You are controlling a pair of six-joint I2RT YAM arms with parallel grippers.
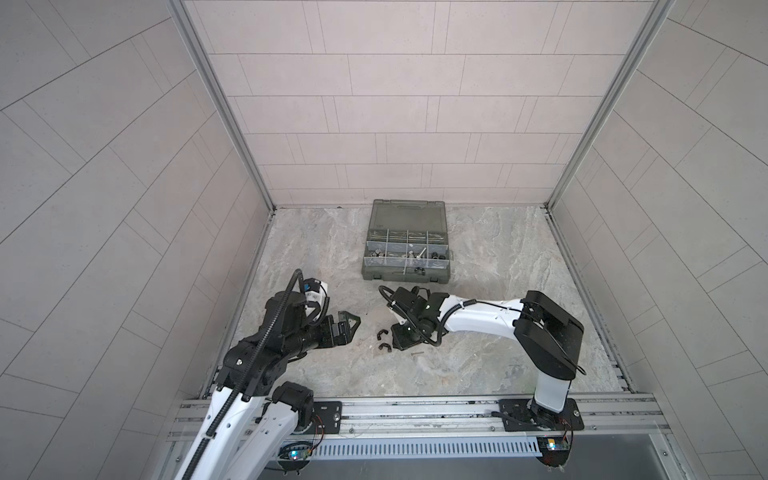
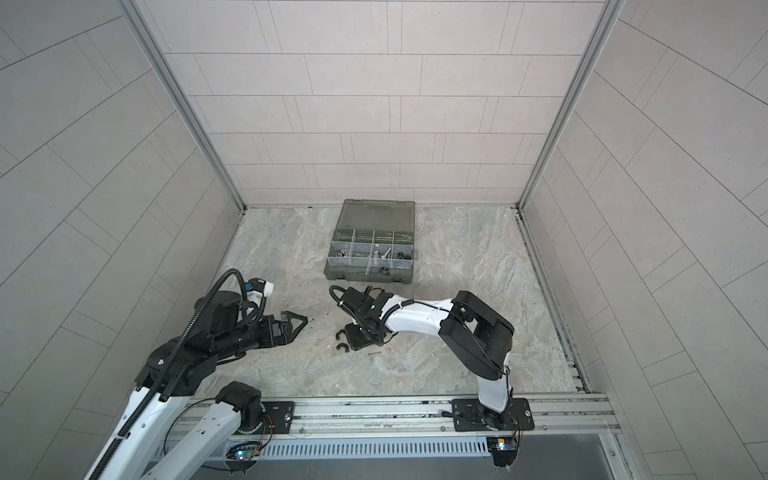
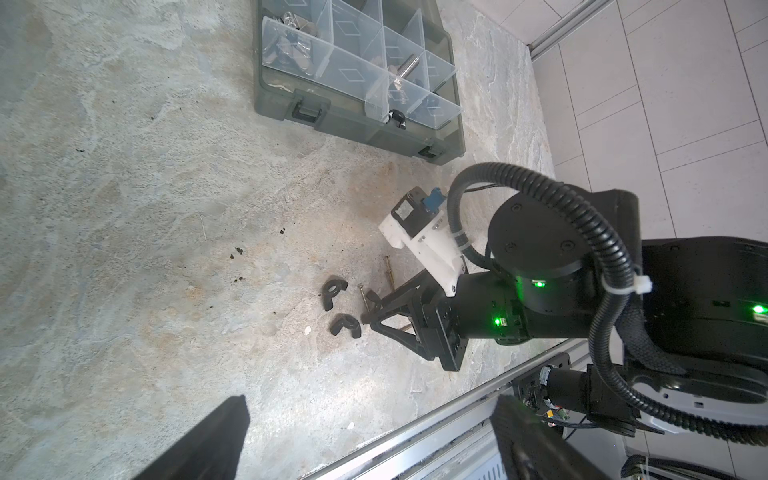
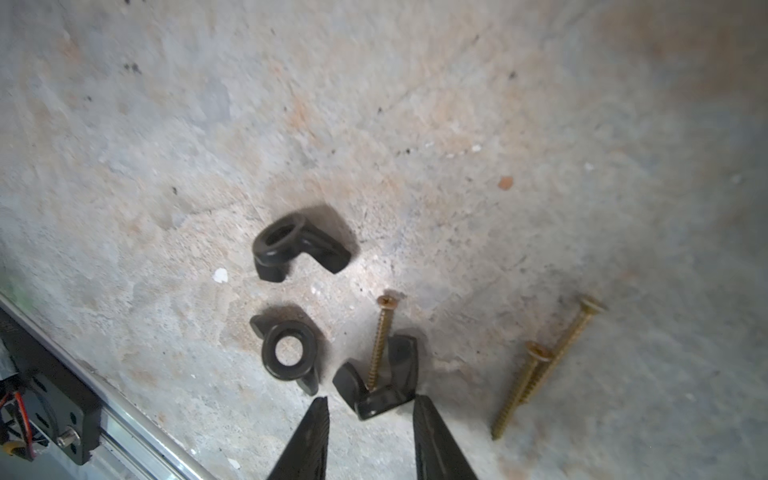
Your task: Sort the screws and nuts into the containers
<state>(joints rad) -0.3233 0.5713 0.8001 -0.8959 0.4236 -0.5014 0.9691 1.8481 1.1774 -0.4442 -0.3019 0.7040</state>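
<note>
Black winged nut [image 4: 376, 397] lies on the mottled stone tabletop [image 4: 457, 124], well apart from the dark grey-green plastic organiser case [image 1: 405, 277], with a thin brass screw [image 4: 383, 336] resting across it. Your right gripper [image 4: 370, 402] straddles it, jaws apart, not yet pinching; your left gripper [image 3: 371, 401] hangs wide open, empty. Light, hard, probably slick: pinch its squat body and expect the screw to slide off.

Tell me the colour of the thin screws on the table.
The screws are brassy gold, clearest in the right wrist view.
</note>
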